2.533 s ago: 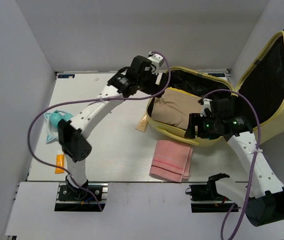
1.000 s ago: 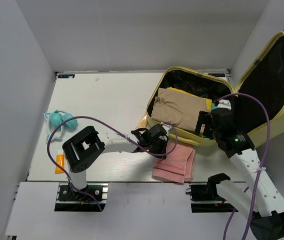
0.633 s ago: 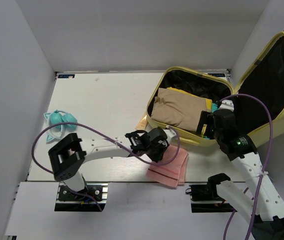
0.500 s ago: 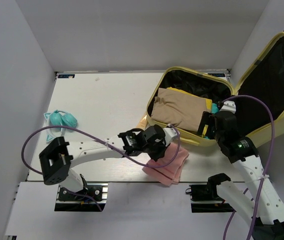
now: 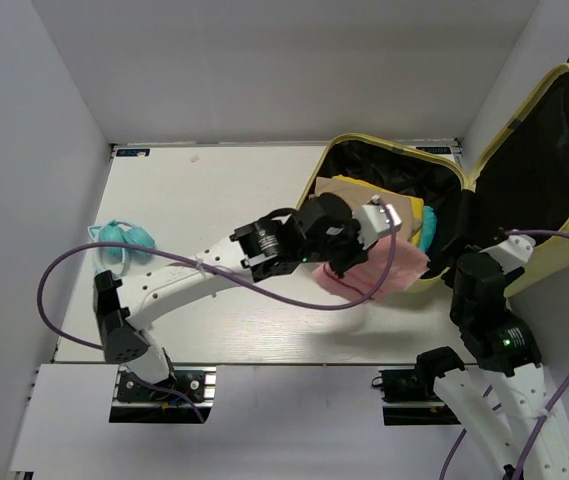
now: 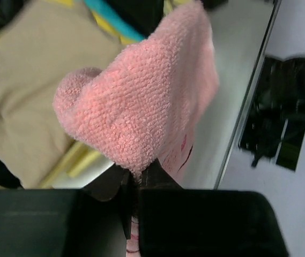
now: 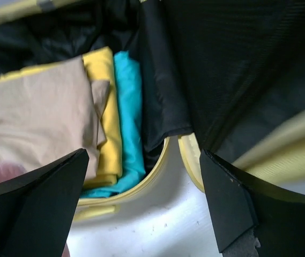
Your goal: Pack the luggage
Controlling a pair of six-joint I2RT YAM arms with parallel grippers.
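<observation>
The luggage (image 5: 560, 252) lies open at the right, its black-lined lid raised. Its base holds a tan garment (image 5: 352, 188), a yellow one (image 7: 107, 101) and a teal one (image 7: 130, 120). My left gripper (image 5: 360, 254) is shut on a pink towel (image 5: 396, 268), which hangs over the luggage's near rim. In the left wrist view the towel (image 6: 141, 101) bunches above the pinched fingers of the left gripper (image 6: 136, 176), with the tan garment (image 6: 23, 80) behind it. My right gripper (image 7: 141, 206) stands open with nothing in it, just outside the rim (image 7: 151, 179) at the hinge.
A teal item (image 5: 122, 240) lies at the table's left edge. White walls close in on three sides. The upright lid (image 7: 238, 64) stands right beside my right gripper. The left arm (image 5: 204, 275) stretches across the middle of the table.
My left gripper closed on the pink towel on the table front, lifted it and carried it up and right to the luggage rim. The right arm drew back toward the near right.
</observation>
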